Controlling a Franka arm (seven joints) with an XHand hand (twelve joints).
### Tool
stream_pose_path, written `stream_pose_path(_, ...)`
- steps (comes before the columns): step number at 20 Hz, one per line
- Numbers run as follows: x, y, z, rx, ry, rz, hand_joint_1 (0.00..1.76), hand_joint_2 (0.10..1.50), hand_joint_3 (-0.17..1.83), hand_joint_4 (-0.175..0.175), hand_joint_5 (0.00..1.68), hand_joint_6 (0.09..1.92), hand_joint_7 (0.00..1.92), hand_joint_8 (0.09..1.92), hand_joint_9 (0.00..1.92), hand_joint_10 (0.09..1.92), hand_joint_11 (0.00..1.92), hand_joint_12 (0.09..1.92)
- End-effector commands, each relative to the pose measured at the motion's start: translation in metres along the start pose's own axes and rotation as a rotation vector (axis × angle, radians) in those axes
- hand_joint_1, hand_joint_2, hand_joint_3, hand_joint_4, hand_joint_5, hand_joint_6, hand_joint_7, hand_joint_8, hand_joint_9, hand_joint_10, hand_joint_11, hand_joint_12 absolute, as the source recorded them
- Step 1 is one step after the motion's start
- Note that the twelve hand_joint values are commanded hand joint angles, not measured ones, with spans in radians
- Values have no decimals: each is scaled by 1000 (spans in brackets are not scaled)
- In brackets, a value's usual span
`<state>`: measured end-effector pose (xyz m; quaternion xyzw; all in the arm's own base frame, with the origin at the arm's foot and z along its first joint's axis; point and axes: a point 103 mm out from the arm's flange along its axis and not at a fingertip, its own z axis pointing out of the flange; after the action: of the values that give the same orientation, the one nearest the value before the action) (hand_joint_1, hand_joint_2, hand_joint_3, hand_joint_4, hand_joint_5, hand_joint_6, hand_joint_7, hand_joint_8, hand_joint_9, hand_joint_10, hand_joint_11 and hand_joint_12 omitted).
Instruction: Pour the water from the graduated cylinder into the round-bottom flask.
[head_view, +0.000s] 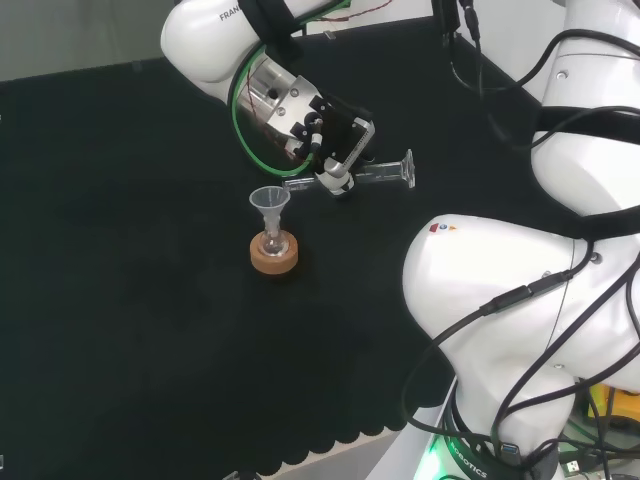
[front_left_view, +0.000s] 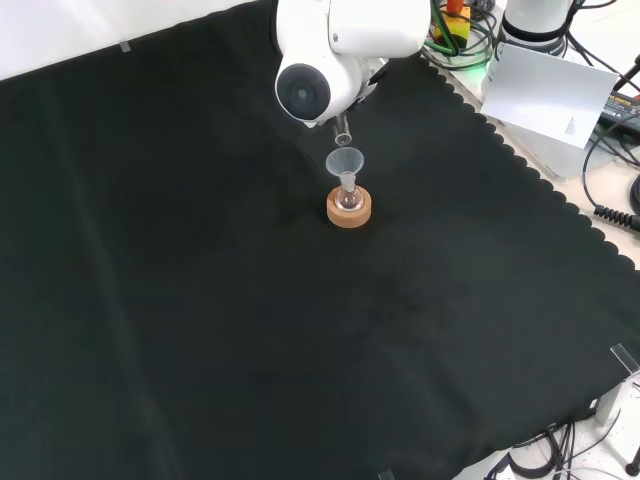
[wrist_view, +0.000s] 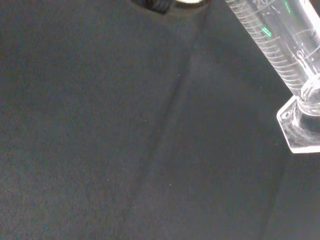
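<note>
1. The hand (head_view: 335, 140) has its fingers curled round the graduated cylinder (head_view: 375, 174), held nearly level above the cloth (head_view: 130, 300).
2. In the head view the cylinder's long axis runs left to right, base at right, mouth just above the funnel (head_view: 269, 203).
3. The funnel sits in the round-bottom flask (head_view: 273, 243) on its cork ring (head_view: 274, 257).
4. Water in either vessel is hard to make out; the pour looks under way.

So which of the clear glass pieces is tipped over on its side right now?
The measuring cylinder, held by the hand almost level above the cloth. The funnel and small flask stand upright on the cork ring.
</note>
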<state>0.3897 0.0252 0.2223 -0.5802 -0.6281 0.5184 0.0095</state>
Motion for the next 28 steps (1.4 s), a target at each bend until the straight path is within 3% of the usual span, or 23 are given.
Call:
stream_pose_path(1,3,0,-1,-41,52,-24,1253,1048,-11,41,1139,811,1159,689,1456,87,1250,725)
stream_pose_path(9,3,-5,2,-145,171,-58,1253,1048,-11,40,1140,809,1158,690,1455,87,1249,723)
stream_pose_path(15,0,-10,9,-255,292,-87,1253,1048,-11,40,1141,809,1157,690,1454,87,1248,722)
stream_pose_path(21,-6,-15,14,-405,406,-113,1253,1048,-11,39,1143,807,1156,692,1452,87,1248,720)
stream_pose_path(28,-15,-14,22,-510,541,-155,1253,1048,-10,38,1143,808,1154,693,1450,87,1248,719)
